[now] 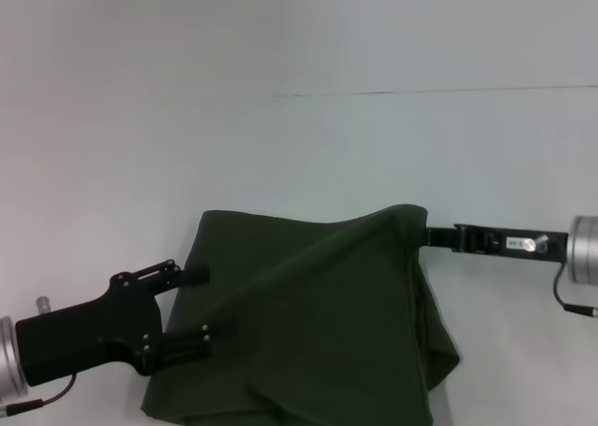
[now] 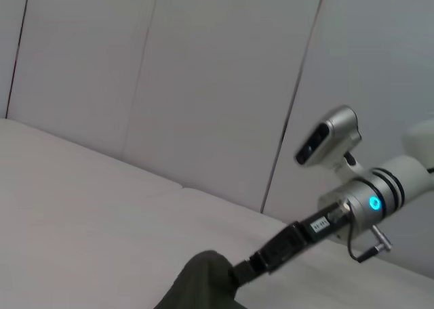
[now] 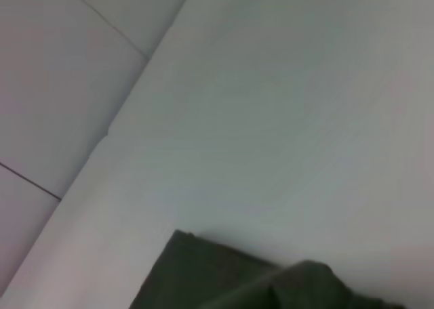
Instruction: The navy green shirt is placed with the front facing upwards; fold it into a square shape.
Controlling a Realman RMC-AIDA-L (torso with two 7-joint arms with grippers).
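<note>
Right gripper (image 1: 428, 234) pinching shirt (image 1: 308, 323) at its raised far right corner | left gripper (image 1: 201, 305) at shirt's left edge, fingers spread, not gripping | shirt on white table (image 1: 299, 146), bunched, partly folded | judged midway: folds left, no square yet

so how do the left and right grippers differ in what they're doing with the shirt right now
The right gripper reaches in level from the right and is shut on the shirt at its far right corner, pulling that corner up into a peak. The left gripper sits nearer the robot at the shirt's left edge, fingers spread apart, one above the other, holding nothing. Both are black and touch or adjoin the cloth.
</note>
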